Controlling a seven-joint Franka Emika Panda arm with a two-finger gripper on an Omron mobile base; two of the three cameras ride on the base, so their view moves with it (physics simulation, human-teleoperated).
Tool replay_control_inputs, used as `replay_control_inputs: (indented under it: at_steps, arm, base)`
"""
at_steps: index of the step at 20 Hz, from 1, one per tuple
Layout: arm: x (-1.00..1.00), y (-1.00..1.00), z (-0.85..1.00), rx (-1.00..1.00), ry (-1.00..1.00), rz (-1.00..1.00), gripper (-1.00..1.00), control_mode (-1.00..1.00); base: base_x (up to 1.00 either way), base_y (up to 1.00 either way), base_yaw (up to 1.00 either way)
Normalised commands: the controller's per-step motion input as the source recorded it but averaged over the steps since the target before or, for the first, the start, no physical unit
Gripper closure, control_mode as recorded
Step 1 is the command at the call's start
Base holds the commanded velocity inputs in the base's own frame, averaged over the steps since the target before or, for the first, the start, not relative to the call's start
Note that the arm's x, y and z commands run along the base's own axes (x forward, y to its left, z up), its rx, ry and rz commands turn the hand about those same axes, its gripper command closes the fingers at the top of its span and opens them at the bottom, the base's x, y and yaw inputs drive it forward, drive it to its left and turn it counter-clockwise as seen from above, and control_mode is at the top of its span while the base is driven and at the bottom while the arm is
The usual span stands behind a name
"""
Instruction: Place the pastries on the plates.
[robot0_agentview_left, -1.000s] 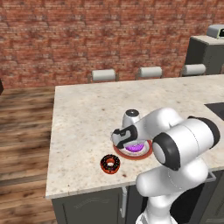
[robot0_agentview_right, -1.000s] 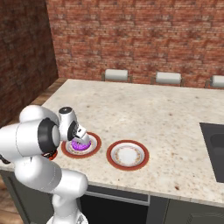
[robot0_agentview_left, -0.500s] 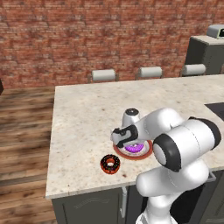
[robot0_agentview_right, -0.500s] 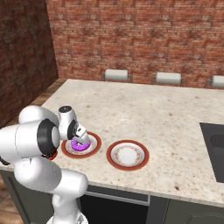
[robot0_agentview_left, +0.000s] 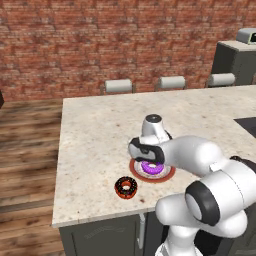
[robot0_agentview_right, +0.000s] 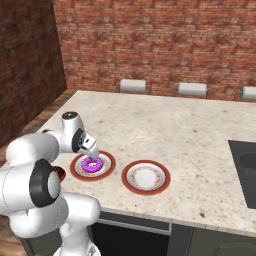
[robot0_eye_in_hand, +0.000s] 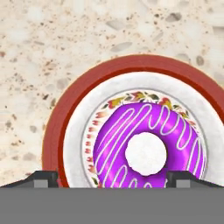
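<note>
Purple doughnut (robot0_eye_in_hand: 148, 144) lies flat in the white middle of the left plate (robot0_eye_in_hand: 52, 135), a bit off centre, with the red-brown rim showing all round its far side. My gripper (robot0_eye_in_hand: 112, 177) hangs just above it with the jaws spread wide, one tip on either side of the ring and touching nothing. From the base cameras my hand (robot0_agentview_left: 150, 150) sits right over that plate (robot0_agentview_right: 106, 161), close to the front edge of the speckled counter (robot0_agentview_right: 200, 130). Chocolate doughnut (robot0_agentview_left: 126, 186) with the orange sprinkles rests on the bare counter just beside the plate, nearer the front edge. Second plate (robot0_agentview_right: 146, 177) lies near the first one with nothing on it
</note>
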Motion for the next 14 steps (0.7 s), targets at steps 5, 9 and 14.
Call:
replay_control_inputs:
  at_steps: [5,9,14]
  arm:
    - [-0.45,0.0,0.44,0.0,0.0,0.0,-1.0,-1.0]
    - [-0.71,0.02,0.14,0.0,0.0,0.0,-1.0,-1.0]
    - [-0.59,0.19,0.05,0.0,0.0,0.01,-1.0,-1.0]
  base:
    - [0.0,0.0,0.0]
    - [0.0,0.0,0.0]
    - [0.0,0.0,0.0]
